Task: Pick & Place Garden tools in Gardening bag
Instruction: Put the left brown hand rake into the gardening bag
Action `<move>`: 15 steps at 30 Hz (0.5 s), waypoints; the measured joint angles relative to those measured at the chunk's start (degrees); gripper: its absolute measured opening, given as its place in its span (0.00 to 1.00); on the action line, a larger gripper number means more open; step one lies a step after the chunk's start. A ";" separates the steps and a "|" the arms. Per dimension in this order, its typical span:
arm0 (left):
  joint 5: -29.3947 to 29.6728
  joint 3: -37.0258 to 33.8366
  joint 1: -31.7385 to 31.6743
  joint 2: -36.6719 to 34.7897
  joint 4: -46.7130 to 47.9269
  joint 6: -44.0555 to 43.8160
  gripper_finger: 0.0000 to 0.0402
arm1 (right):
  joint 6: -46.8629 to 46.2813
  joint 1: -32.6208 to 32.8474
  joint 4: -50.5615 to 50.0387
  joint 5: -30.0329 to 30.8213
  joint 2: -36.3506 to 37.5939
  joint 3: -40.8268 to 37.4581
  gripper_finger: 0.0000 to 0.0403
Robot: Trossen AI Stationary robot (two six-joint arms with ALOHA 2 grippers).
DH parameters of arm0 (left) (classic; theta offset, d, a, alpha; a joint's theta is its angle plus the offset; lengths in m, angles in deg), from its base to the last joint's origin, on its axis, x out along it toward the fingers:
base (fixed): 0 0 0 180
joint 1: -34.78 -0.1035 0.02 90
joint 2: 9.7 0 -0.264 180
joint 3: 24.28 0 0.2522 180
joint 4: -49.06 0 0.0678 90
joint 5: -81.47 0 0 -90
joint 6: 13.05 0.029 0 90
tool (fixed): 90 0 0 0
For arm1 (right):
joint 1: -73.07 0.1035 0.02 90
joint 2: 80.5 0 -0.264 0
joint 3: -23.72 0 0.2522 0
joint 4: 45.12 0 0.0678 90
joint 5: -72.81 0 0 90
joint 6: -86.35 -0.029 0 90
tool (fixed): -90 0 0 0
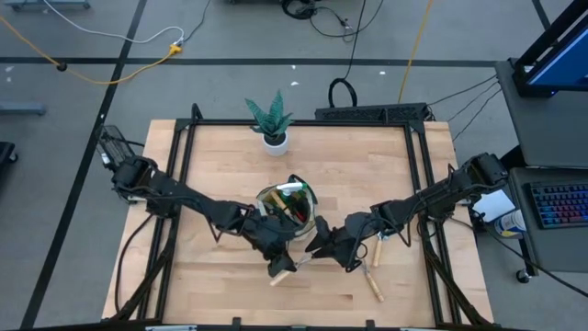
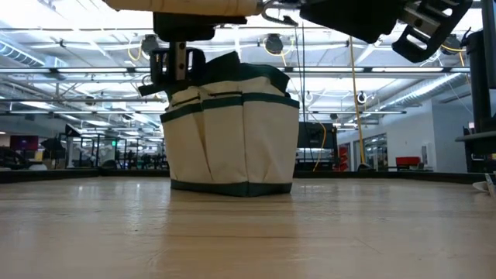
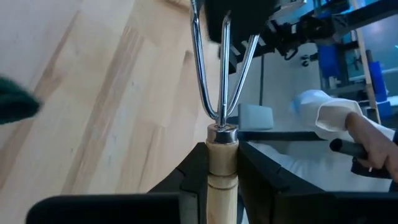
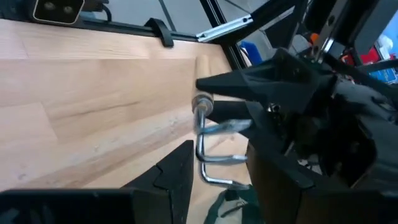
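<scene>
High view: both arms meet mid-table, just in front of the bag (image 1: 288,210). Bag sits centre table with tools already sticking out of its top, a green one among them. Plant (image 1: 270,118) in a white pot stands at the far edge, well apart from the bag.

Left gripper (image 1: 281,266) is clamped on a hand rake (image 1: 296,265), fingers (image 3: 193,177) pinching the wooden handle just below the metal collar. Left wrist view shows the chrome tines forking out ahead of the fingers. Rake is off the table, lying roughly level, tines toward the right arm.

Right gripper (image 1: 317,248) sits just beside the rake's tine end, jaws apart. Right wrist view: tines (image 4: 214,152) lie between its fingers (image 4: 177,171), left gripper dark and close behind. Can't tell if the right fingers touch the metal; no firm grip visible.

Two more wooden-handled tools (image 1: 375,267) lie on the table (image 1: 220,156) near the right arm, one just beside the gripper, one closer to the front edge.

Low view: bag upright, beige with green trim and side pockets, flat on the board; rake handle and both grippers hang above it at the frame top.

Left wrist view also catches a person's hand (image 3: 373,140) and white sleeve off past the table edge.
</scene>
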 joint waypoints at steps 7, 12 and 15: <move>0.06 0.04 0.12 -0.02 -0.50 1.33 0.17 | -0.08 1.35 -3.47 14.34 1.54 0.00 0.36; -0.05 0.04 0.68 -0.02 -0.47 -0.79 0.17 | 1.46 5.22 -8.66 26.93 4.82 0.00 0.36; 1.71 0.04 0.25 -0.02 -0.43 -1.59 0.17 | 0.98 8.50 -10.42 26.71 7.05 0.00 0.36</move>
